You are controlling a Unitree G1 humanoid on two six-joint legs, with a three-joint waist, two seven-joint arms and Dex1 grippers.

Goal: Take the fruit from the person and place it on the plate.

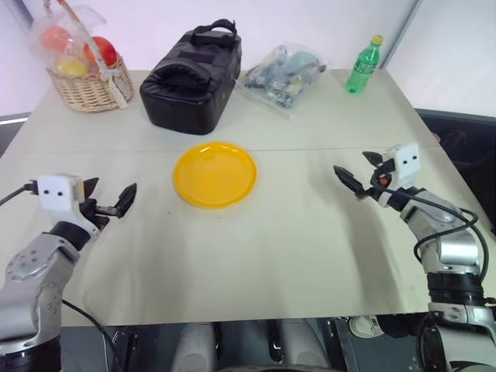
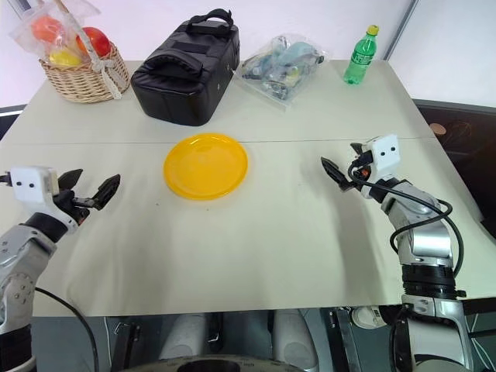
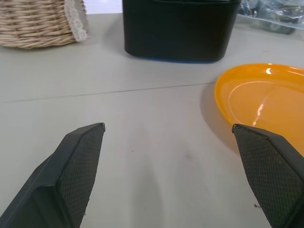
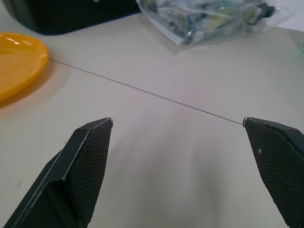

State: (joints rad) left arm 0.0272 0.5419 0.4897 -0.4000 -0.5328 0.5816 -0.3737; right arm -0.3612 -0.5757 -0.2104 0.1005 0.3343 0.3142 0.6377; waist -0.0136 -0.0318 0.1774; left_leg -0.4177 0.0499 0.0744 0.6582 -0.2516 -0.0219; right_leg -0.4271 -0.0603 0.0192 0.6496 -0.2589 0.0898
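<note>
Jaws are spread wide on left gripper (image 1: pixel 108 200) and right gripper (image 1: pixel 358 175); plate (image 1: pixel 215 173) at frame centre should be kept unobstructed.

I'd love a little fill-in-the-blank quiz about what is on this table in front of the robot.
1. The round yellow plastic plate has ____ on it.
2. The wicker basket stands beside the ____ zipped bag.
3. The green plastic bottle has a ____ cap.
4. Both the left gripper and right gripper are ____.

Missing words: nothing; black; yellow; open

Along the table's (image 1: pixel 310 248) far edge — wicker basket (image 1: pixel 89 89), black bag (image 1: pixel 190 77), plastic pouch (image 1: pixel 283 74), green bottle (image 1: pixel 364 66).
</note>
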